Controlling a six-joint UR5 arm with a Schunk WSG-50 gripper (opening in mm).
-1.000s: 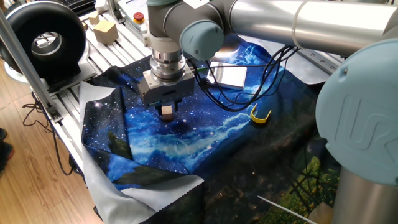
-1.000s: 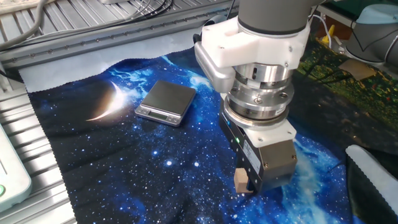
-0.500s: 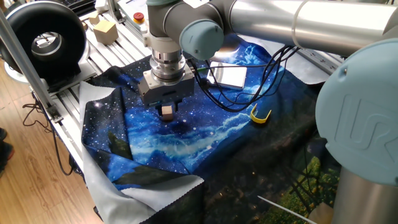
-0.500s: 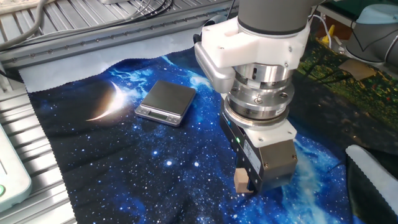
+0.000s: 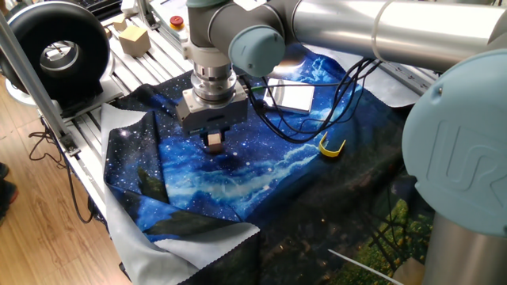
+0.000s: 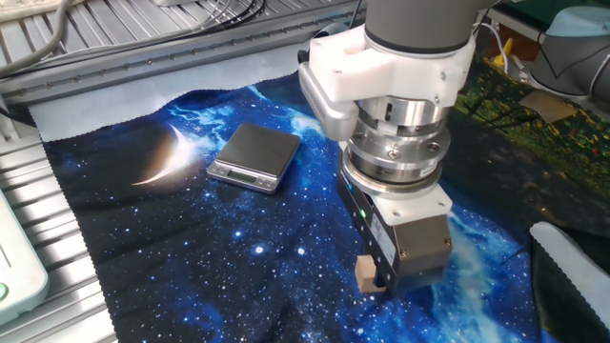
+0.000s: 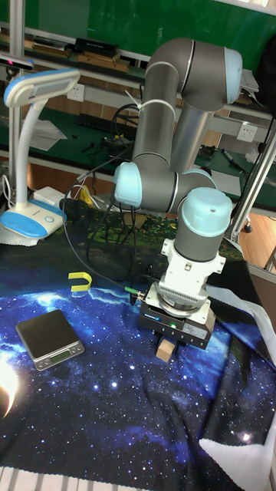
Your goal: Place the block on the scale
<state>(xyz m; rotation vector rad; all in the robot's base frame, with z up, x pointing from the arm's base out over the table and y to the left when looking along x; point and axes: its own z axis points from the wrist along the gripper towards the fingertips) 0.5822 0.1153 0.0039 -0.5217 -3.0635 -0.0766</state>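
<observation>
Gripper (image 7: 165,347) clamped on block (image 7: 165,350) just above the starry cloth (image 7: 107,406), scale (image 7: 49,339) well apart with open cloth between.

Bright, even light; glare on cloth (image 6: 172,152)

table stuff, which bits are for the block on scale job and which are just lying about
For the job:
block, held in the gripper
scale, on the cloth, nothing on it

Lying about:
yellow curved piece
desk lamp
pale block on the rails
starry cloth
</observation>
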